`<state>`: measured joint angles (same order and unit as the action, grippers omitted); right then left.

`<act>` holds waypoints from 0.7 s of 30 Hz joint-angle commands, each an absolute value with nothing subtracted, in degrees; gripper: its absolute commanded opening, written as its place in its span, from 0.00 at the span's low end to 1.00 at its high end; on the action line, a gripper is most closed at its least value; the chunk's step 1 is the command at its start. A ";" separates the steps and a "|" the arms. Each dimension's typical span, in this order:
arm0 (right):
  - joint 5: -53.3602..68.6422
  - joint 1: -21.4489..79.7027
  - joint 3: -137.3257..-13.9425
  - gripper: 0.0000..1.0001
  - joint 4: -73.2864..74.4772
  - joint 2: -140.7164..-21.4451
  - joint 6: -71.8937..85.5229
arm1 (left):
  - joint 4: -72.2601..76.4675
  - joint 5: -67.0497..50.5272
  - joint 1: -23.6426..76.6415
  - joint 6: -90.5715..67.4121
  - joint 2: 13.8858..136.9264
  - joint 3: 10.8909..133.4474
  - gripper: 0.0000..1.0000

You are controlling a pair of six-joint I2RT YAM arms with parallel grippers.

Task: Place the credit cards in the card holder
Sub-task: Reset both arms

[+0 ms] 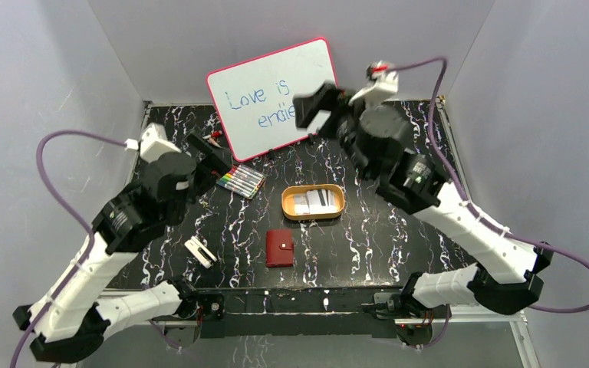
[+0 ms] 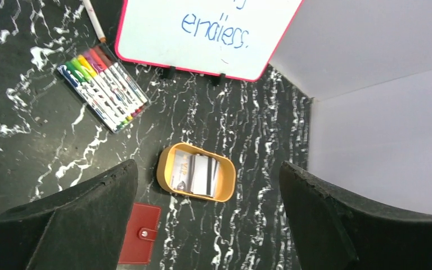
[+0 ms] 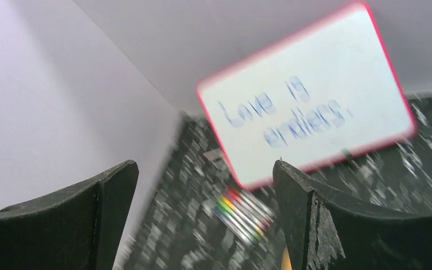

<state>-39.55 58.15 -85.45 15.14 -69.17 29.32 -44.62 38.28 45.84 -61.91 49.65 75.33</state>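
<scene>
Near edge: both arm bases bolted side by side; white-shelled links, black joints. Table (image 1: 368,230) is black, glossy, with white marble-like veins. Left of centre lies a small white oblong piece (image 1: 199,251); what it is I cannot tell. Card holder (image 1: 280,248): dark-red, leather-like, rectangular, folded shut, snap tab with a pale stud on one long side. It lies flat at the table's middle, untouched by either arm. Just beyond it and a little right, apart from it, sits an oval orange tray (image 1: 313,202) with a smooth raised rim. Credit cards (image 2: 194,174) lie inside the tray: thin, pale, overlapping, one with a dark stripe. Left gripper (image 2: 207,166) hangs high over the table's left side, released, its rough black fingers spread wide with nothing between them. Beyond the tray to the left is a flat set of coloured markers (image 1: 240,181), white barrels in a row, and past it a loose white pen (image 2: 94,21). Right gripper (image 3: 203,166) is raised near the middle of the far side, also released and empty; its view is blurred. Farthest: a whiteboard (image 1: 272,96) with a red-pink rim and rounded corners, propped tilted by the back wall, with blue handwriting on it.
</scene>
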 commanded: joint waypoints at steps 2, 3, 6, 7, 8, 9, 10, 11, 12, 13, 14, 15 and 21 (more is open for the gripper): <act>-43.47 58.36 -102.59 0.99 10.48 -65.03 28.35 | -51.33 39.70 45.70 -46.95 57.50 89.49 0.94; -43.47 58.36 -96.63 0.99 10.48 -59.92 28.35 | -48.80 39.87 45.70 -41.83 57.08 89.56 0.94; -43.47 58.38 -79.62 0.99 10.48 -46.92 28.35 | -39.26 42.99 45.70 -32.87 51.53 83.85 0.95; -43.47 58.33 -79.18 0.99 10.48 -45.47 28.35 | -35.82 41.69 45.68 -30.75 49.07 81.22 0.95; -43.47 58.36 -80.08 0.99 10.48 -45.81 28.35 | -32.87 39.58 45.70 -29.15 46.59 78.73 0.95; -43.47 58.31 -80.99 0.99 10.48 -46.85 28.35 | -31.86 38.66 45.71 -28.87 44.85 77.13 0.95; -43.47 58.34 -80.80 0.99 10.48 -48.21 28.35 | -32.22 38.86 45.72 -29.40 43.99 75.70 0.95; -43.47 58.36 -79.30 0.99 10.48 -49.15 28.35 | -33.18 39.29 45.70 -29.82 43.69 74.96 0.95; -43.47 58.36 -77.04 0.99 10.48 -49.54 28.35 | -34.46 39.12 45.70 -30.18 43.61 74.10 0.95; -43.47 58.36 -74.41 0.99 10.48 -49.65 28.35 | -35.94 37.80 45.69 -30.38 43.68 73.15 0.95; -43.47 58.36 -71.58 0.99 10.48 -49.37 28.35 | -37.00 36.43 45.66 -30.41 43.49 72.15 0.95; -43.47 58.32 -69.39 0.99 10.48 -49.01 28.35 | -37.88 35.15 45.70 -30.62 43.13 70.76 0.95; -39.92 58.35 -58.49 1.00 12.82 -41.78 5.30 | -38.51 32.79 45.70 -33.72 39.25 63.69 0.95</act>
